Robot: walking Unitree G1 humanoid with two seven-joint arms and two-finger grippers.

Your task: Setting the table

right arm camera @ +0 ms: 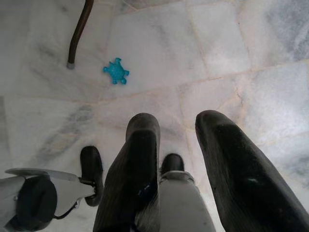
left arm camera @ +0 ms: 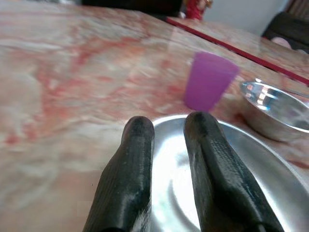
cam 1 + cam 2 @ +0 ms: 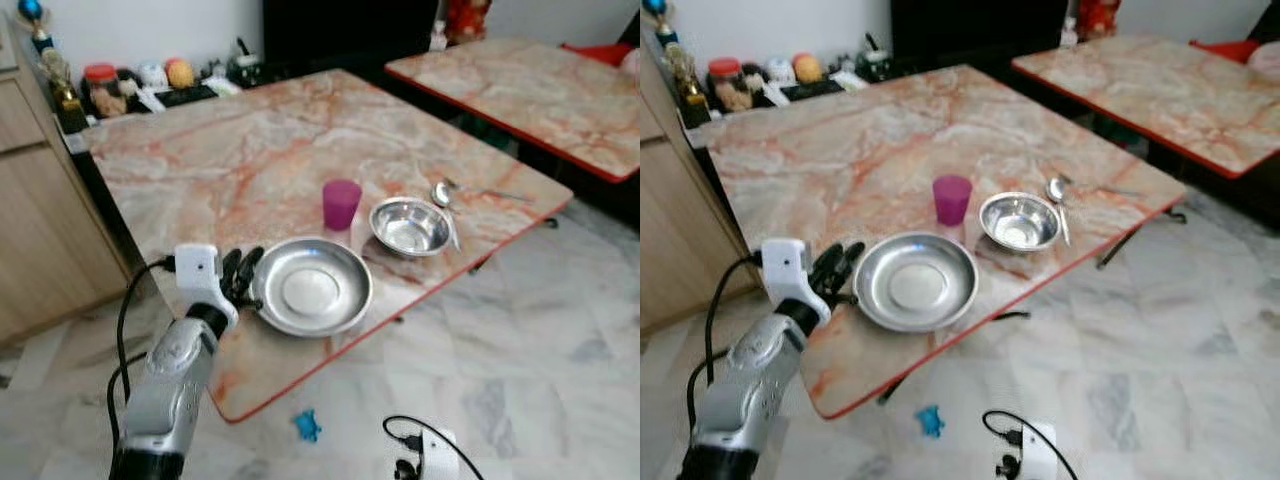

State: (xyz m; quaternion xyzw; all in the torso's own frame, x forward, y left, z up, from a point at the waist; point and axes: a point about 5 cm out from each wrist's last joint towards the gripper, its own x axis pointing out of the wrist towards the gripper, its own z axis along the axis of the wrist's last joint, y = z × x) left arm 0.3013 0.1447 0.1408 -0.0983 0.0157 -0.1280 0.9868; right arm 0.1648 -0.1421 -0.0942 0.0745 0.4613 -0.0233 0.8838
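Note:
A round steel plate (image 3: 312, 287) lies near the front edge of the marble table (image 3: 250, 150). Behind it stands a purple cup (image 3: 341, 203). To the cup's right sit a small steel bowl (image 3: 410, 226) and a spoon (image 3: 443, 200). My left gripper (image 3: 243, 272) hovers at the plate's left rim. In the left wrist view its fingers (image 2: 137, 159) point over the rim toward the cup (image 2: 208, 81), a narrow gap between them and nothing in it. My right gripper (image 1: 176, 140) hangs open low over the floor.
A second marble table (image 3: 540, 90) with a red edge stands at the back right. A wooden cabinet (image 3: 30, 230) is on the left, and jars and small items (image 3: 150, 85) sit beyond the table's far end. A blue toy (image 3: 307, 426) lies on the tiled floor below the table's edge.

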